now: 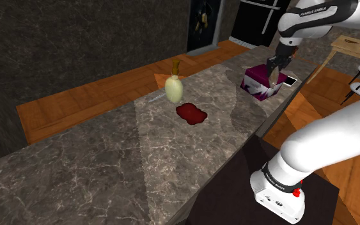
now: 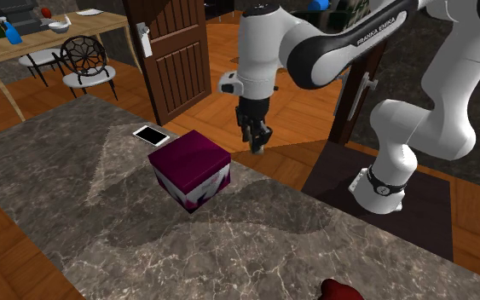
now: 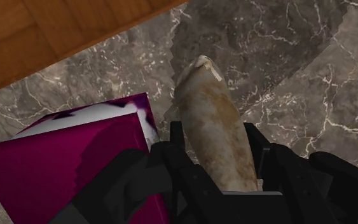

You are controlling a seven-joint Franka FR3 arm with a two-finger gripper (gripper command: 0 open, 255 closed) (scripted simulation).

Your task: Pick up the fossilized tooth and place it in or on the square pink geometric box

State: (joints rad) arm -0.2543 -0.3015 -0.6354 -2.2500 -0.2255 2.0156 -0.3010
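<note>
Clasped between our two black fingers (image 3: pixel 260 149), a long, tan, mottled fossilized tooth (image 3: pixel 210 114) sits closest to the wrist camera. Its paler blunt tip points away from the palm toward the grey veined marble counter (image 3: pixel 285 57) below. Our all-black gripper (image 3: pixel 212 140) has its jaws drawn narrow on the tooth, one finger against each flank, so the tooth hangs in the air, off the counter. Just to one side of the jaws and lower down stands the square magenta box (image 3: pixel 63 168) with white geometric patches on its walls. Its nearest corner comes close beside the tooth without touching it, and the tooth is not over the middle of the lid. From the second exterior view we see the jaws hovering above and beside the box, near the counter's edge, with orange-brown plank flooring (image 2: pixel 221 111) past that edge. On the far side of the box from the jaws, a flat white-faced phone (image 2: pixel 151 135) lies on the counter, near the box's corner. Well apart from the jaws, farther along the counter, stand a pale bulbous vase with a brown neck (image 1: pixel 173 88) and, just beside it, a dark red lobed dish (image 1: pixel 192 114).
</note>
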